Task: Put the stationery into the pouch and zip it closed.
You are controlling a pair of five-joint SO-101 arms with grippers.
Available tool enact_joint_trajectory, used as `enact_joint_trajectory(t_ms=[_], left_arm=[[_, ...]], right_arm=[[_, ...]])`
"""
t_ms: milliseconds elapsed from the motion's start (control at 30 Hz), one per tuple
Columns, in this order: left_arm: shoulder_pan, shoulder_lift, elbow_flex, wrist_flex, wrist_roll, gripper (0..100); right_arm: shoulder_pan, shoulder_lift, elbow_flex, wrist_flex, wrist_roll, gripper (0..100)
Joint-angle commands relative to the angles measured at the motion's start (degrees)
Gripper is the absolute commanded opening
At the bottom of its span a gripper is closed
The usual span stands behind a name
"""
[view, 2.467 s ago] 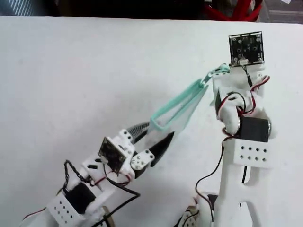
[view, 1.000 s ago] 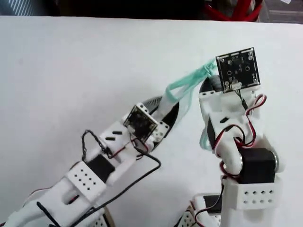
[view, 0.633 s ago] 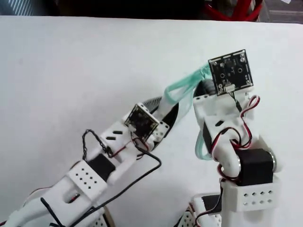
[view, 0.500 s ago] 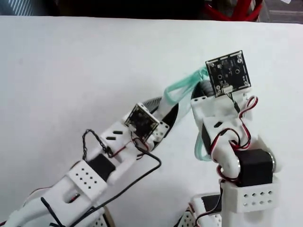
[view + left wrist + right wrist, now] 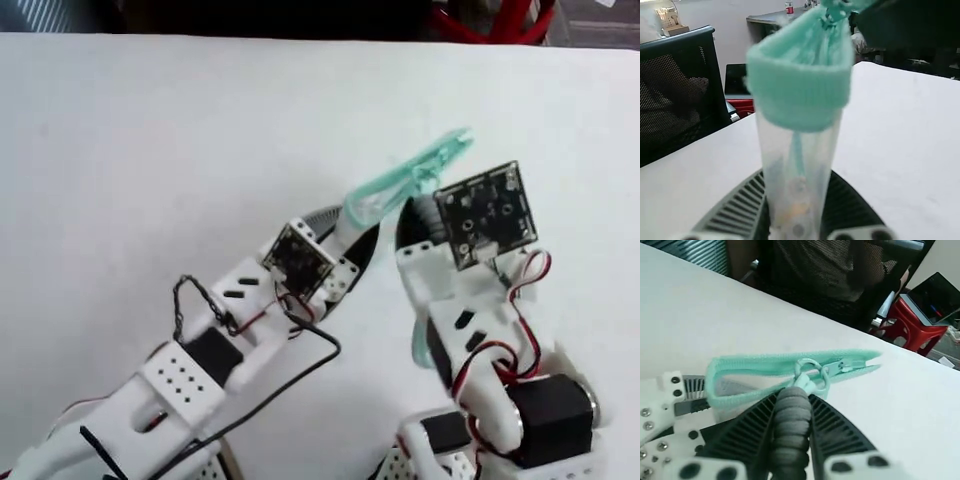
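My left gripper [image 5: 352, 240] holds up a clear pouch [image 5: 797, 165] with a mint-green zipper band [image 5: 405, 180], shut on its lower end [image 5: 797, 205]. Small stationery shows dimly inside the pouch. My right gripper [image 5: 408, 215] is at the middle of the zipper band, close to the left gripper. Its fingers are shut [image 5: 800, 390] on the grey pull just below the metal zipper ring [image 5: 810, 371]. On the side toward the left gripper the band gapes as a loop; past the ring it lies closed out to its free tip [image 5: 460, 138].
The white table [image 5: 150, 150] lies bare to the left and far side. Its far edge runs along the top of the high view, with red plastic furniture [image 5: 490, 20] behind. A black mesh chair [image 5: 675, 95] stands beyond the table.
The right gripper has slid back along the zipper band from its far end toward the left gripper. The band's far tip now sticks out free. The left arm holds still.
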Motion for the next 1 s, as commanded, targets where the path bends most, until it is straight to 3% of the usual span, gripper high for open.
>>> enact_joint_trajectory(t_ms=[0,367,567,967], left_arm=[[0.5,0.3,-2.8,-0.7,-0.1,2],[0.5,0.0,-1.9,-0.8,-0.1,2],[0.4,0.0,-1.9,-0.8,-0.1,2],[0.1,0.1,-1.9,-1.1,-0.1,2]], right_arm=[[-3.6,-2.0,0.1,0.1,0.5,1.9],[-4.3,-2.5,0.4,2.2,0.1,1.9],[-11.4,-2.5,0.0,4.4,0.1,1.9],[-12.2,-2.6,-3.7,9.0,0.4,1.9]])
